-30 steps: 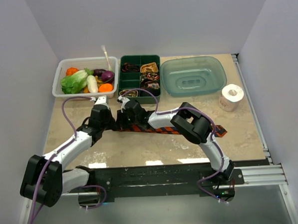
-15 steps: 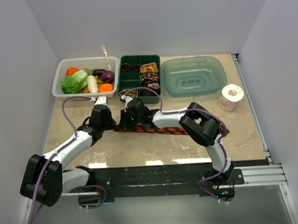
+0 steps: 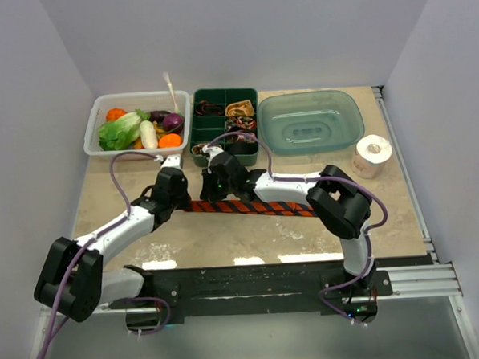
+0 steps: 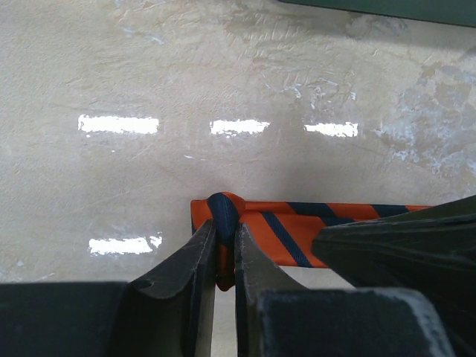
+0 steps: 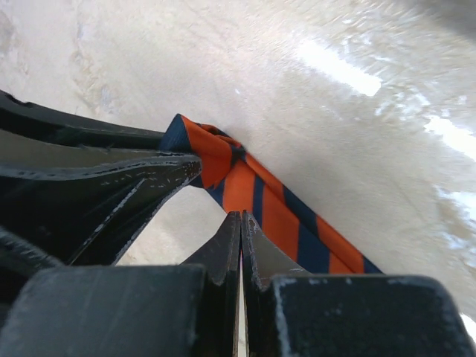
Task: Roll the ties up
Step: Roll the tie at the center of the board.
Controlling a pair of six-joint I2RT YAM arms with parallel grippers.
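While the striped tie [image 3: 242, 206] lies stretched along the worktop [image 3: 146, 237], the left hand [image 4: 226, 230] pinches its folded end between nearly closed fingers. The right hand [image 5: 240, 217] is fully closed and empty, its tips at the tie just beside that fold.

White arms [image 3: 121, 227] with black joints [image 3: 70, 277], purple cables [image 3: 116, 166] and black end effectors [image 4: 225, 232].
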